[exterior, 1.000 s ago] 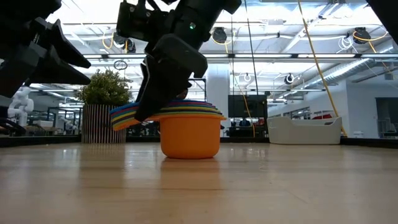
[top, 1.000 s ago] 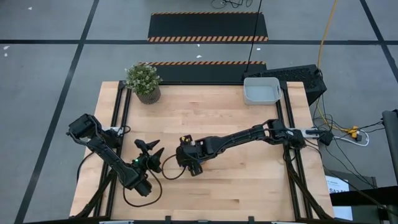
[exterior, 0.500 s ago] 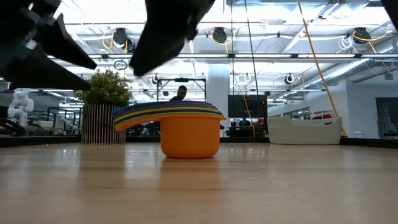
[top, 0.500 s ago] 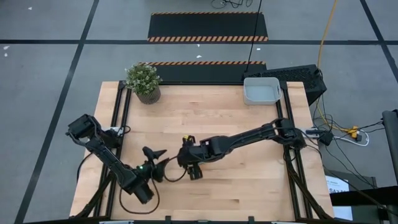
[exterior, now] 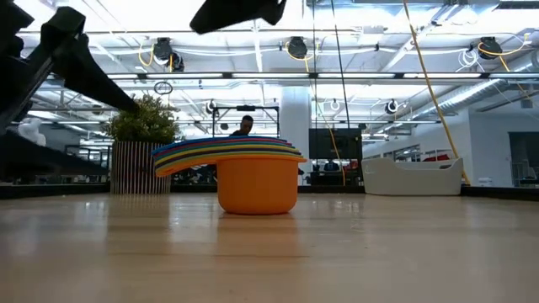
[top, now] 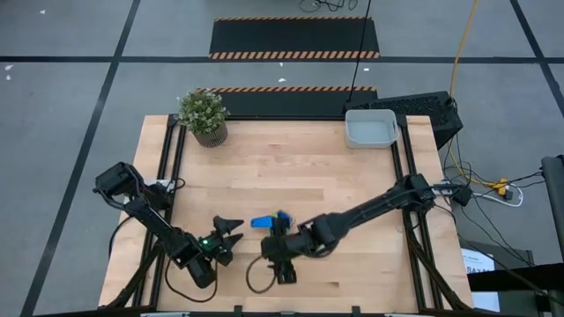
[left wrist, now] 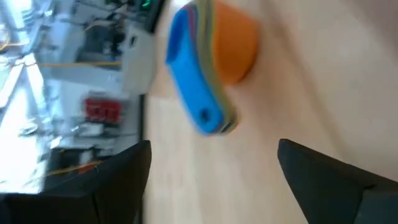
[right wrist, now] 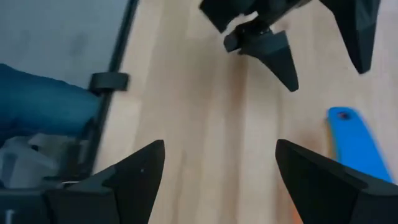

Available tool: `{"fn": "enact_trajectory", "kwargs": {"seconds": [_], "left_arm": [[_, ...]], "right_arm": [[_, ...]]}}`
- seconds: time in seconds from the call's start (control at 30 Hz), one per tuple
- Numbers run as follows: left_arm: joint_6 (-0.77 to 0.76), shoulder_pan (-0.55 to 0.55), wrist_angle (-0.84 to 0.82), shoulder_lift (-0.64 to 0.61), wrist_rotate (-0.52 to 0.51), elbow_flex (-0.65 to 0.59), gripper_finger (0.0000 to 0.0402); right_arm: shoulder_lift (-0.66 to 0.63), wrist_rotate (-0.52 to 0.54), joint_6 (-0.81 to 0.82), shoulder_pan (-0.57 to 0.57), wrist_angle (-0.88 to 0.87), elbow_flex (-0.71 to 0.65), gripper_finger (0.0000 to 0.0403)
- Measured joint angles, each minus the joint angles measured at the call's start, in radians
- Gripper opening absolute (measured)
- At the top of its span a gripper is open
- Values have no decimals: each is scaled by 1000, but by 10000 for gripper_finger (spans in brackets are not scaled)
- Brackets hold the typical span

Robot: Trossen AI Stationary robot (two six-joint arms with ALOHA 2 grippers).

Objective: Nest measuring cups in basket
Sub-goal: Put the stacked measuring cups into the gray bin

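The measuring cups (exterior: 257,178) stand nested in one stack near the table's middle, the orange one at the bottom with its base on the wood. Their handles fan out to one side, with a blue handle (top: 263,221) on top. My left gripper (top: 227,232) is open just left of the stack, and in its wrist view the cups (left wrist: 214,59) lie ahead of the spread fingers. My right gripper (top: 273,254) is open above the table, on the near side of the stack. The light-grey basket (top: 370,129) sits at the far right corner.
A potted green plant (top: 204,114) stands at the far left corner. Bare wood lies between the stack and the basket. In the right wrist view the left gripper (right wrist: 273,43) shows close ahead, with the blue handle (right wrist: 356,144) beside it.
My right gripper has left the handles of the stack, risen, and drawn back toward the table's near edge. My left gripper has moved toward the near edge and a little to the right. The stack of cups has stayed where it was.
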Motion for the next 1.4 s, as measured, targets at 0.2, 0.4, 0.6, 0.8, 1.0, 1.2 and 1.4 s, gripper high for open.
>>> {"fn": "enact_trajectory", "kwargs": {"seconds": [0.2,0.4,0.6,0.8,1.0,1.2,1.4], "left_arm": [[102,75,276,11,127,-9,353],[179,111,317,77,65,39,354],[183,139,324,173,-3,101,354],[252,164,328,265,-153,147,354],[281,168,314,272,-127,171,353],[234,202,153,272,-8,238,353],[90,247,-67,274,55,314,353]], "right_arm": [[0,101,107,64,-10,0,297],[-27,182,214,128,-95,0,297],[-62,328,278,199,-195,0,297],[-88,438,279,241,-221,0,297],[-91,442,274,246,-245,0,297],[-91,444,261,243,-259,0,297],[-91,446,247,243,-265,0,297]]}}
